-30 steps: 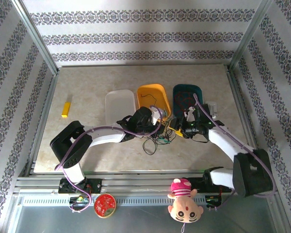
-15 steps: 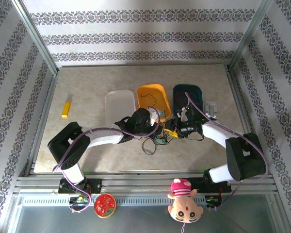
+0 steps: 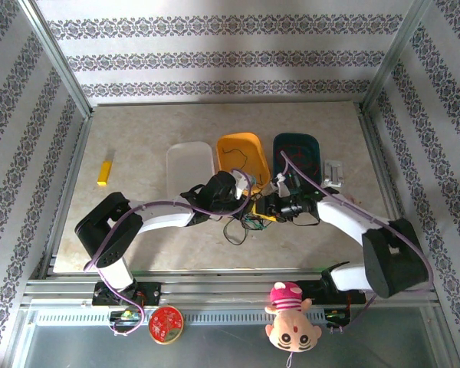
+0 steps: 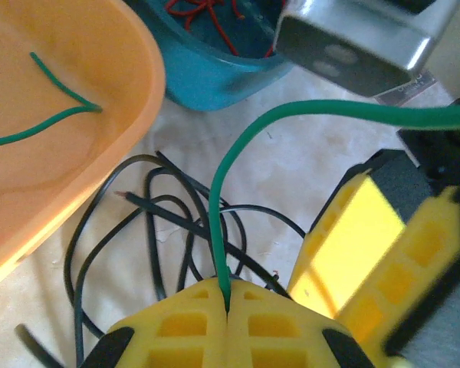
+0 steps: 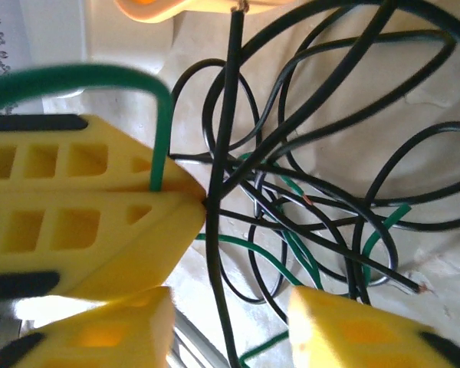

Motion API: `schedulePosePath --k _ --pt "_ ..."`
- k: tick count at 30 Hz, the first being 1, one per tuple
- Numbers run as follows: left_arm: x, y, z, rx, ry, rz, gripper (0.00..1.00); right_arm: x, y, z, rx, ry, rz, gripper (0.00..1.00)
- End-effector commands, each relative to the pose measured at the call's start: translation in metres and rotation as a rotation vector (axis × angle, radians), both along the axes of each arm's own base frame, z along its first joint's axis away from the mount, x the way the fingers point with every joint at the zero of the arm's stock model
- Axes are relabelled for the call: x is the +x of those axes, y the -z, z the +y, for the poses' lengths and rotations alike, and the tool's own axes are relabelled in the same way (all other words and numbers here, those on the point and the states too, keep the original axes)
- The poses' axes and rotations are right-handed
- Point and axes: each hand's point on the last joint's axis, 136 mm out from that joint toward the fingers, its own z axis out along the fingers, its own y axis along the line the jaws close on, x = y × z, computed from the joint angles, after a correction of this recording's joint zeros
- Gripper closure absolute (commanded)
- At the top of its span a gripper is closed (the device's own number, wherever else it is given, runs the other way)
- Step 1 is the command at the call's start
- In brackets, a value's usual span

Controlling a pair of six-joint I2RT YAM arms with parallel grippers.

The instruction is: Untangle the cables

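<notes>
Table first, w/ three trays in a row mid-table: white tray, orange tray, teal tray. Orange has a loose green strand in it. Teal has red strands. So some sorting looks done already, imo.

Both arms reach in and meet just in front of the orange tray. L fingers are together, clamped on a green cable that arcs up and off to the side. R fingers sit right beside them, apart, w/ a black cable running through the gap. No grip on it that I can see.

The cables, what's left of them, lie on the table under and between the two tips. It's mostly black loops crossing each other, w/ a few green bits threaded through.

Step in hand, I'd say, is freeing the green one from the black knot. It's roughly mid-task, since the heap isn't sorted yet.

Next move prob needs the R fingers to pin the black strand or the heap so it stays put. L can then draw the green out slow, along its own run. Green passes under several black loops, so a hard tug could drag the whole knot or cinch it tighter.
</notes>
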Motion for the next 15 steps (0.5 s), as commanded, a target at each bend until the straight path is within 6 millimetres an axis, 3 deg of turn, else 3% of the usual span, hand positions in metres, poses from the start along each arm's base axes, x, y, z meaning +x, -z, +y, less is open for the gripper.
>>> schedulePosePath --k 1,4,7,10,15 --pt "0.005 -0.039 -0.003 -0.076 0.002 -0.087 1.00 -0.005 0.014 0.005 -0.021 -0.051 0.061 0.75" --pt "0.004 -0.044 0.001 -0.078 -0.005 -0.099 1.00 -0.003 0.027 -0.004 -0.064 -0.021 0.114 0.92" --pt "0.000 -0.053 0.006 -0.083 -0.003 -0.112 1.00 -0.002 0.040 -0.020 -0.121 0.031 0.153 1.00" --pt "-0.009 -0.067 0.009 -0.105 0.026 -0.116 1.00 -0.003 0.053 -0.036 -0.172 0.085 0.187 1.00" --pt "-0.033 -0.110 0.012 -0.222 0.133 -0.102 1.00 -0.006 0.065 -0.048 -0.200 0.127 0.232 1.00"
